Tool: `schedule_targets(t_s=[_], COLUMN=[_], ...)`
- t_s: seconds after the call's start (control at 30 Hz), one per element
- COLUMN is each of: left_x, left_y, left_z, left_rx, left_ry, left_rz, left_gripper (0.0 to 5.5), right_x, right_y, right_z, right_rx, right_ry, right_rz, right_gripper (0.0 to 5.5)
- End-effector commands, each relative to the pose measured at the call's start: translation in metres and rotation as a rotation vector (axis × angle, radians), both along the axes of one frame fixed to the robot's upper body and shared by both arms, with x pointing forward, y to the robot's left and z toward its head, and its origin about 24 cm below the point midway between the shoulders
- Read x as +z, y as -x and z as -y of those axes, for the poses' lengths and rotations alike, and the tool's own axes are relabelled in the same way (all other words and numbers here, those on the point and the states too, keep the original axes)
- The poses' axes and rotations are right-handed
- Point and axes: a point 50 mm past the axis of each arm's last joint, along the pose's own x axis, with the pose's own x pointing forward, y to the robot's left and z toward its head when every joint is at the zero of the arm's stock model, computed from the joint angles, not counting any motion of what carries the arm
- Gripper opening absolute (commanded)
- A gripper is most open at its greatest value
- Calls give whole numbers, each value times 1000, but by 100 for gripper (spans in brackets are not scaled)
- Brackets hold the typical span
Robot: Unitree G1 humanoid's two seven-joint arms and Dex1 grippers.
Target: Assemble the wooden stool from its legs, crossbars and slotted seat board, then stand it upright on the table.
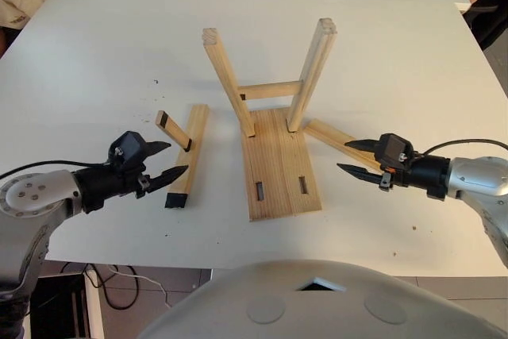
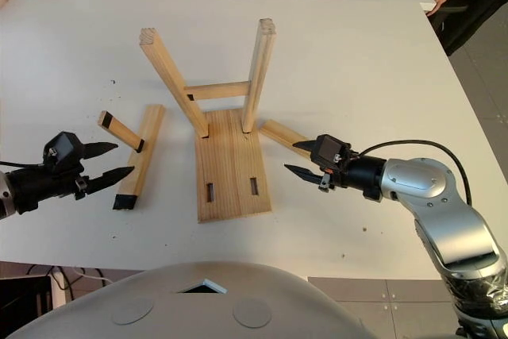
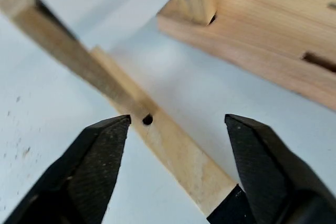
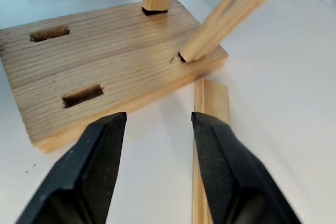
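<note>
— Grippers sat closest to the head camera. How were they placed?

— Left gripper point(image 1: 176, 157) hovered just to the left of the seat board point(image 1: 278, 166). Its two black fingers point(image 3: 94, 156) were spread wide apart. In its wrist view a loose leg point(image 1: 190, 148) lay on the table between them, not gripped. Right gripper point(image 1: 344, 156) hovered just to the right of the board, its fingers point(image 4: 94, 161) also apart and holding nothing.

— And the stool itself?

— Partly built. The seat board lay flat on the white table point(image 1: 95, 61). A left standing leg point(image 1: 228, 81) and a right standing leg point(image 1: 311, 73) rose from the board's far end (the left one leaned outward more steeply). A crossbar point(image 1: 270, 90) joined them partway up. Two slots point(image 1: 260, 190) near the board's near end were open, with nothing in them.

— What about the loose parts?

— The loose leg lay left of the board, roughly parallel to its long edge, with a black cap point(image 1: 178, 199) on its near end. A short crossbar point(image 1: 172, 129) stuck out of it on the side away from the board, tilted upward. The left wrist view showed the crossbar's black-marked end where it met that leg. A second loose leg point(image 1: 337, 141) lay to the right of the board, starting just beside its far right corner and angling toward the right gripper. Whether it touched the board could not be told.
</note>
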Motion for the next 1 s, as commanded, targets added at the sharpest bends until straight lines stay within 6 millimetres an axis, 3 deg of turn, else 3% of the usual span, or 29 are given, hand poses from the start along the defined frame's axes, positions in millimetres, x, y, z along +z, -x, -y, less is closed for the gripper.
schedule_targets(t_s=[0.03,0.3,0.47,0.7,0.8,1.0], left_x=[-6,-26,-40,-86,-100,-104], left_y=[4,10,17,24,28,25], left_z=[16,17,22,7,1,4], left_rx=[149,356,371,468,489,445], left_ry=[59,52,51,-15,-13,39], left_rz=[-42,-87,-129,-180,-179,-153], left_gripper=[377,377,377,377,338,255], right_x=[-2,-3,-4,-6,-6,-6], right_y=[7,7,7,5,3,0], right_z=[0,0,-1,-3,-4,-4], right_rx=[-39,-63,-61,-52,-41,-35], right_ry=[1,-5,-6,-5,-4,1], right_rz=[-6,-1,0,1,5,13], right_gripper=[229,229,229,229,229,229])
